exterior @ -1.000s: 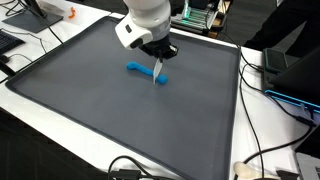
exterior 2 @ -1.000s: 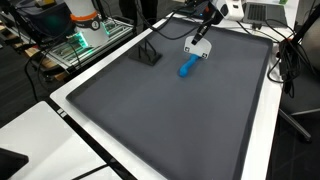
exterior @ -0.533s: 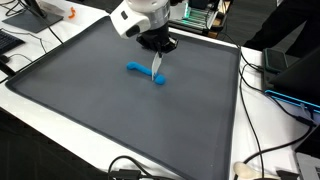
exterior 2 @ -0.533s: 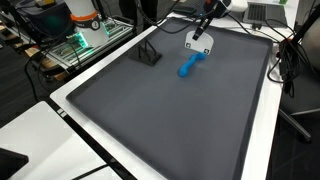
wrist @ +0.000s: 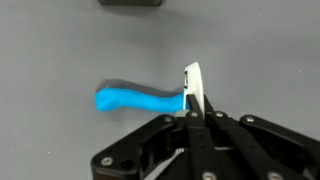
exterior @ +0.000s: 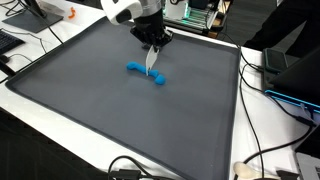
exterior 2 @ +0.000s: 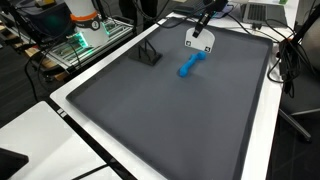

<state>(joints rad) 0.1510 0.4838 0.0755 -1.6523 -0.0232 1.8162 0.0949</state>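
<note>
My gripper is shut on a thin white flat piece and holds it hanging above the grey mat. The piece also shows in an exterior view and in the wrist view, edge-on between the fingers. Just below it a blue elongated object lies flat on the mat, also seen in an exterior view and in the wrist view. The white piece is apart from the blue object, a little above its end.
A large grey mat with a raised rim covers the white table. A small black stand sits near the mat's far side, its edge in the wrist view. Cables, laptops and electronics surround the table edges.
The gripper has risen with the white piece, lifting it away from the blue object. The blue object has stayed in place.
</note>
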